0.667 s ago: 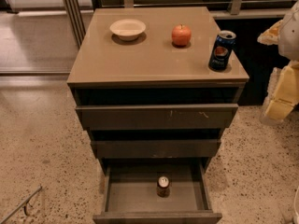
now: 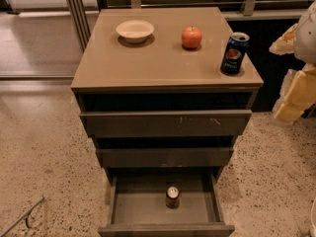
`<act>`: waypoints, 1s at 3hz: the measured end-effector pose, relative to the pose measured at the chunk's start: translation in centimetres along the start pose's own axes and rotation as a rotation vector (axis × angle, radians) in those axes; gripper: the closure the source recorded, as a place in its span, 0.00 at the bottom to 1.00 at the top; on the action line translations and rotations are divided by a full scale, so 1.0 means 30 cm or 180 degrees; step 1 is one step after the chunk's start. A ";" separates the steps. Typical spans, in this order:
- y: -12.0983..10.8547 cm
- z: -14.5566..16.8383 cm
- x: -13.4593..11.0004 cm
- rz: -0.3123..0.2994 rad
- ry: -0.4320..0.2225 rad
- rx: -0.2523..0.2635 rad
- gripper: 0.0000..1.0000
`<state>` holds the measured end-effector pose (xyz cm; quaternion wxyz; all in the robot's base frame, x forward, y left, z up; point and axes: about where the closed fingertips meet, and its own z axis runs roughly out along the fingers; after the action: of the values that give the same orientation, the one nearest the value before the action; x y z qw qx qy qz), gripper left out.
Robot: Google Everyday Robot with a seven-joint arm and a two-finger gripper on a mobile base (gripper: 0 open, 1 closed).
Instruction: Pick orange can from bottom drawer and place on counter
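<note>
End effector (image 2: 297,85) — right of Pepsi can (image 2: 234,54)

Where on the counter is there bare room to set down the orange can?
Bare: the counter's front left and centre, between its front edge and the bowl and apple. Crowded: the right edge, where the Pepsi can stands. The gripper is right of the cabinet.

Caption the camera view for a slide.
Small orange-brown can upright in open grey-brown bottom drawer; glossy tan counter holds white bowl, red apple, blue can; gripper in view at right edge.

Pepsi emblem on dark-blue can (image 2: 234,53)
</note>
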<state>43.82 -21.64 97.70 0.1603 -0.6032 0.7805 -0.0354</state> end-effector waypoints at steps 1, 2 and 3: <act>0.000 0.000 0.000 0.0000 0.0000 0.0001 0.41; -0.001 0.000 0.000 0.0000 -0.0002 0.0005 0.64; 0.011 0.094 0.008 -0.0007 -0.0107 -0.0004 0.87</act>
<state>44.29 -21.38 94.89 0.1731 -0.6047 0.7770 -0.0250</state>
